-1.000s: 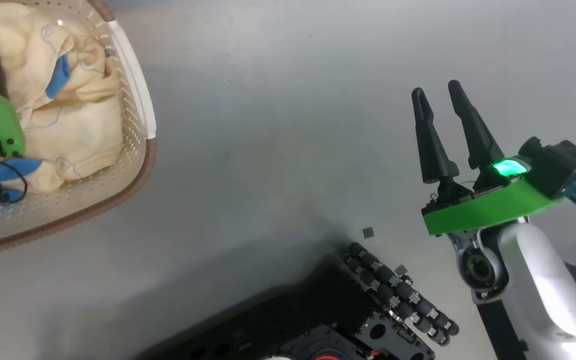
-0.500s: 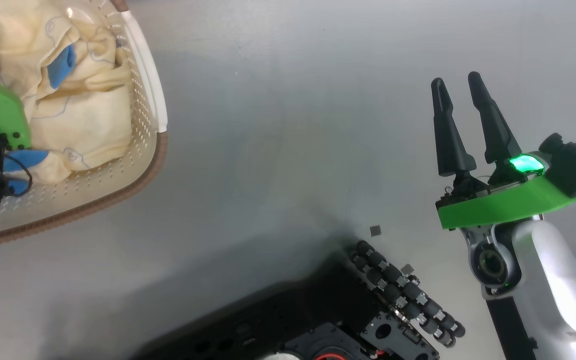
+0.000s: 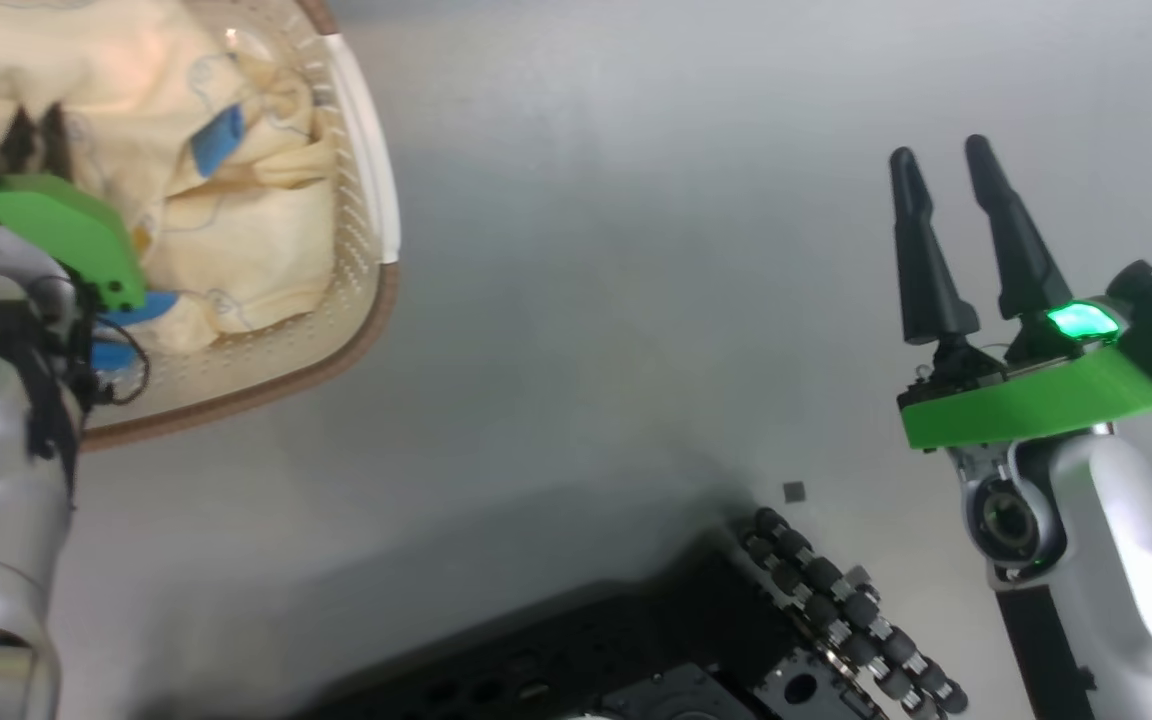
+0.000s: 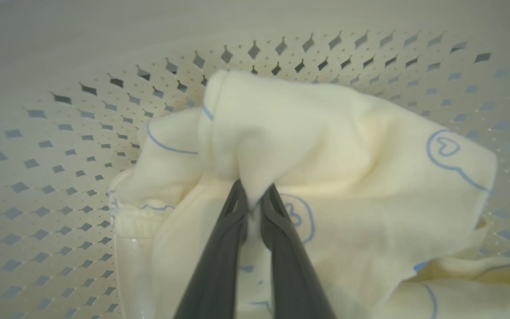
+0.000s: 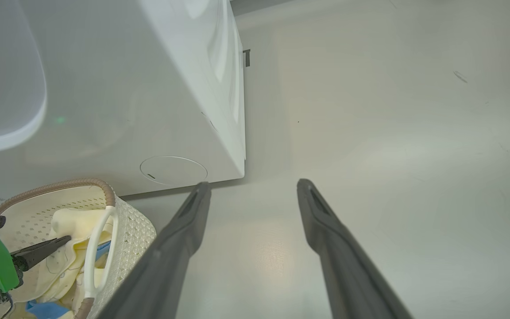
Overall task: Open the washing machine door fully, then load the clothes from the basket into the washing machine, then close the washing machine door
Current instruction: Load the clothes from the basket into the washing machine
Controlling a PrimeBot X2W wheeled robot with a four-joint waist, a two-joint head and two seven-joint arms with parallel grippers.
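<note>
Two dark fingers of the left gripper [image 4: 253, 197] are pinched together on a raised fold of the clothes [image 4: 326, 146], the pale yellow fabric bunching between the tips. Around them rises the perforated wall of the basket [image 4: 60, 133], where the remaining fabric lies. Well apart, the right gripper [image 5: 251, 188] hangs with jaws spread wide above bare floor [image 5: 392, 133]; the white washing machine [image 5: 157, 97] stands beyond its fingertips, to one side.
</note>
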